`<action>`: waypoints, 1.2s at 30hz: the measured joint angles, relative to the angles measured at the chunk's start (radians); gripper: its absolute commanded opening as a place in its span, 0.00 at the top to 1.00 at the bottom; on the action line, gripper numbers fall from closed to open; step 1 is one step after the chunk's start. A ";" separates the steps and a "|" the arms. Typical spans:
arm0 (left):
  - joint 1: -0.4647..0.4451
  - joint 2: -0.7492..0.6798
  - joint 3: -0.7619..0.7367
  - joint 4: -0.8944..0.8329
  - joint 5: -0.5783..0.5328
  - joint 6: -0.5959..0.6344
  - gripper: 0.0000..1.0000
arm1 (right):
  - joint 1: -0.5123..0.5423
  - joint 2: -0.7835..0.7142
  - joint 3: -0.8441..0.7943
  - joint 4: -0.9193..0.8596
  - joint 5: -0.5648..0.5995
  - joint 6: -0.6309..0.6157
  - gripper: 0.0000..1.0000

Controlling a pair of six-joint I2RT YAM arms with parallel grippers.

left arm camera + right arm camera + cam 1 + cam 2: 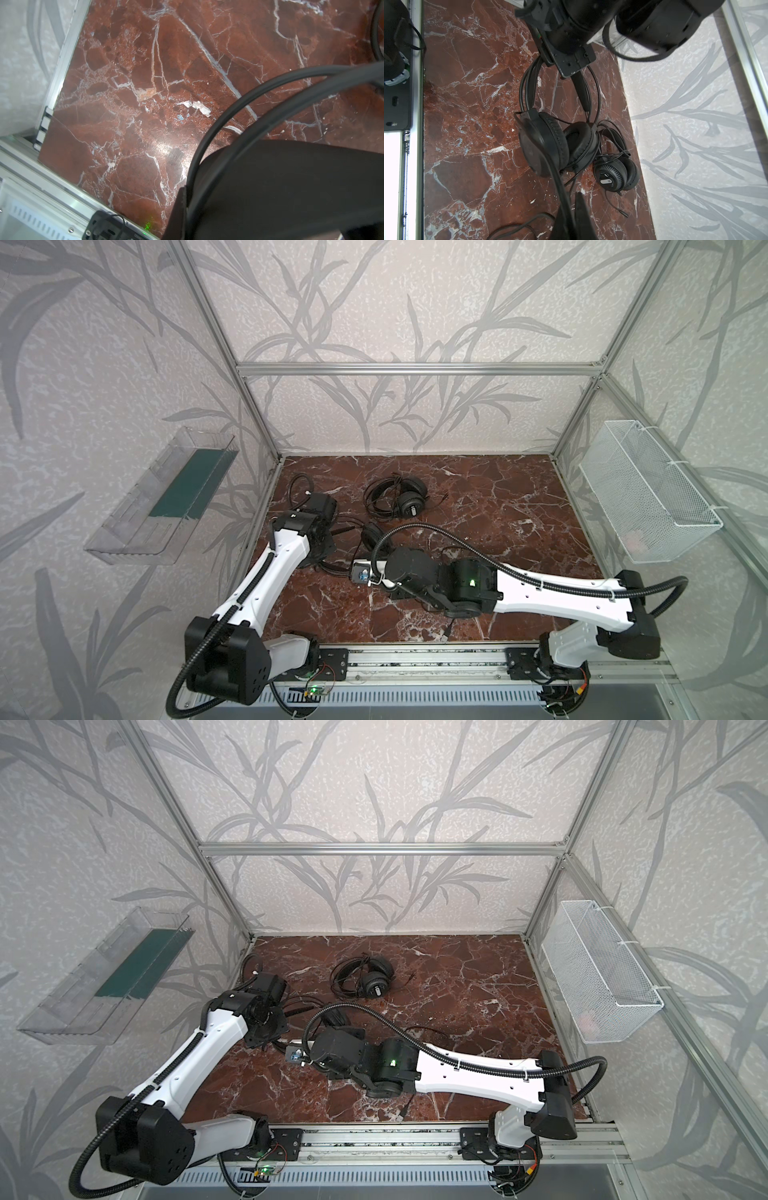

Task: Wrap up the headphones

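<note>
1. The near headset (544, 143) lies on its side on the left half of the desk (498, 510), earcups together.
2. My left tool (583, 97) is closed right down among its headband wires. Can't tell if it actually pinches one.
3. My right tool (580, 209) is closed too. The cable (560, 191) runs straight from the earcup into it, so I reckon I've got it.
4. The far headset (409, 504) sits just behind, cord mostly bundled. Looks done.
5. So: mid-wrap on this one. Next I'd carry the cable round the headband, left pinning, minding the slack.
</note>
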 measured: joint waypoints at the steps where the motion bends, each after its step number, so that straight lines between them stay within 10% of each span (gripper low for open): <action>1: -0.014 -0.002 -0.002 0.002 -0.005 0.005 1.00 | 0.000 0.000 0.018 -0.017 -0.001 -0.011 1.00; 20: -0.082 -0.176 -0.080 0.038 0.003 0.105 1.00 | -0.102 -0.124 0.064 -0.290 -0.487 -0.058 1.00; 36: -0.117 -0.183 -0.090 0.071 0.072 0.139 1.00 | -0.211 -0.129 0.108 -0.467 -0.647 -0.055 1.00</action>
